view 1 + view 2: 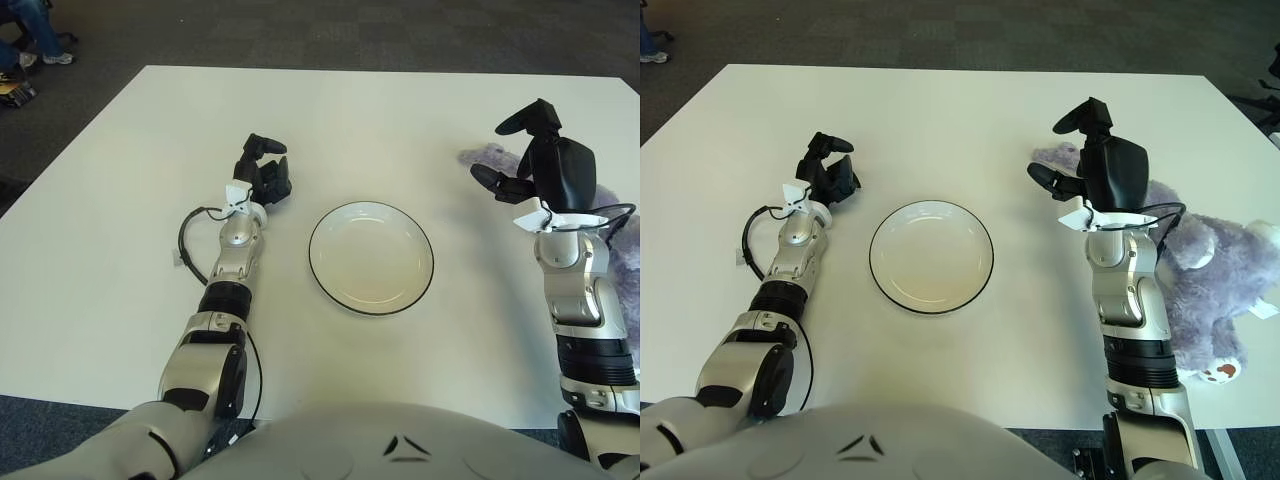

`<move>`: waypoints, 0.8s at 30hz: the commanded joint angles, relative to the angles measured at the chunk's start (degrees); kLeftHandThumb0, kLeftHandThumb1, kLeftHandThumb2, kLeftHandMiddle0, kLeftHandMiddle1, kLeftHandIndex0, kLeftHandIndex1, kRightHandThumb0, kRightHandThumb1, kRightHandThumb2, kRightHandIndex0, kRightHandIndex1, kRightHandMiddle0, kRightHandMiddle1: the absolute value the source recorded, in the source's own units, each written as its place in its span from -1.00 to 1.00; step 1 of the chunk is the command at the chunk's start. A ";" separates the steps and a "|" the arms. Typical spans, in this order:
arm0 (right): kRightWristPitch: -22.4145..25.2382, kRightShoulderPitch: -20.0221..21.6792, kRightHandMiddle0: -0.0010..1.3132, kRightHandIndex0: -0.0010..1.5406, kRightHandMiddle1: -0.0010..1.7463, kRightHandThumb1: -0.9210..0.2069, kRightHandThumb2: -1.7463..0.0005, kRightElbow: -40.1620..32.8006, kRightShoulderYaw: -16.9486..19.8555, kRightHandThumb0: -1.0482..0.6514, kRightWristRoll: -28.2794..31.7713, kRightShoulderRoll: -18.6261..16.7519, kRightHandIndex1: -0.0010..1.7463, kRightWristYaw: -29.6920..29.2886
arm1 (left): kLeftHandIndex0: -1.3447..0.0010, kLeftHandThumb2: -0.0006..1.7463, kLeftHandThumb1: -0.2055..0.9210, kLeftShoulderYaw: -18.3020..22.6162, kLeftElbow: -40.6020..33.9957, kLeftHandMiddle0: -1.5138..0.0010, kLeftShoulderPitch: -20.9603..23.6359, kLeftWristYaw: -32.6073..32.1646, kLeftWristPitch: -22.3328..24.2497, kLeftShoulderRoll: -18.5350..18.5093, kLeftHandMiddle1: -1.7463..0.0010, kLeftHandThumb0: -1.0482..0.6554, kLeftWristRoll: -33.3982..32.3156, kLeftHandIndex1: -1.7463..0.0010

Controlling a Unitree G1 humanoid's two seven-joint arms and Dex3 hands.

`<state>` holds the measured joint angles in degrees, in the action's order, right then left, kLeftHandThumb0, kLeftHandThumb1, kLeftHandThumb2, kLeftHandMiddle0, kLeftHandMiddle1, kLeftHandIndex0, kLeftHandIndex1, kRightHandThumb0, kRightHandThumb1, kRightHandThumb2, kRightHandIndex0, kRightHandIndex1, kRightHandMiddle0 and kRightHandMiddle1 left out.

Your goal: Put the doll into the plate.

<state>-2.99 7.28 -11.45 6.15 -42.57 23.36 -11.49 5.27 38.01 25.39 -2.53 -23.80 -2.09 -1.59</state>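
Observation:
A purple plush doll lies at the table's right edge, mostly behind my right forearm. A white plate with a dark rim sits at the table's middle, with nothing in it. My right hand hovers over the doll's head end, fingers spread and holding nothing. To the left of the plate, my left hand shows with its fingers curled, holding nothing.
The white table stretches far behind the plate. A thin black cable loops beside my left forearm. Dark carpet surrounds the table, and a person's legs show at the far left corner.

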 commanded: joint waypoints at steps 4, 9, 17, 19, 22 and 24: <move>1.62 -1.99 -0.97 -0.80 0.55 -0.48 0.06 -2.92 -0.99 -0.50 -6.39 1.14 0.15 -2.84 | 0.48 0.00 0.55 -0.53 2.12 -0.18 -2.56 -0.05 -0.41 0.18 -1.00 -0.22 0.98 -1.00; 3.17 -3.19 -1.00 -0.87 0.46 -0.47 0.10 -4.38 -1.25 -0.54 -9.96 1.37 0.03 -3.77 | 0.48 0.00 0.54 -0.70 2.27 -0.18 -2.52 -0.18 -0.64 0.05 -1.00 -0.22 1.22 -1.00; 5.76 -6.16 -1.00 -0.94 0.21 -0.34 0.10 -7.92 -0.96 -0.53 -12.98 1.59 -0.14 -2.10 | 0.48 0.00 0.54 -0.95 2.37 -0.19 -2.60 -0.40 -1.12 0.06 -1.00 -0.22 1.43 -1.00; 6.98 -7.60 -1.00 -0.95 0.12 -0.29 0.08 -9.91 -0.78 -0.52 -14.02 1.60 -0.19 -0.66 | 0.48 0.00 0.54 -1.03 2.35 -0.19 -2.69 -0.42 -1.34 0.09 -1.00 -0.22 1.50 -1.00; 8.75 -9.46 -1.00 -0.97 -0.02 -0.21 0.06 -12.90 -0.58 -0.49 -15.51 1.51 -0.30 1.91 | 0.48 0.00 0.54 -1.09 2.38 -0.19 -2.77 -0.33 -1.60 0.14 -1.00 -0.22 1.45 -1.00; 9.84 -10.24 -1.00 -0.97 -0.12 -0.17 0.04 -14.45 -0.49 -0.48 -16.23 1.44 -0.37 3.63 | 0.48 0.00 0.55 -1.09 2.41 -0.20 -2.80 -0.22 -1.81 0.20 -1.00 -0.22 1.35 -1.00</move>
<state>5.37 -1.70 -23.19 5.06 -57.37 24.19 -10.15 4.55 38.28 25.56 -2.60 -24.67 -2.22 -1.17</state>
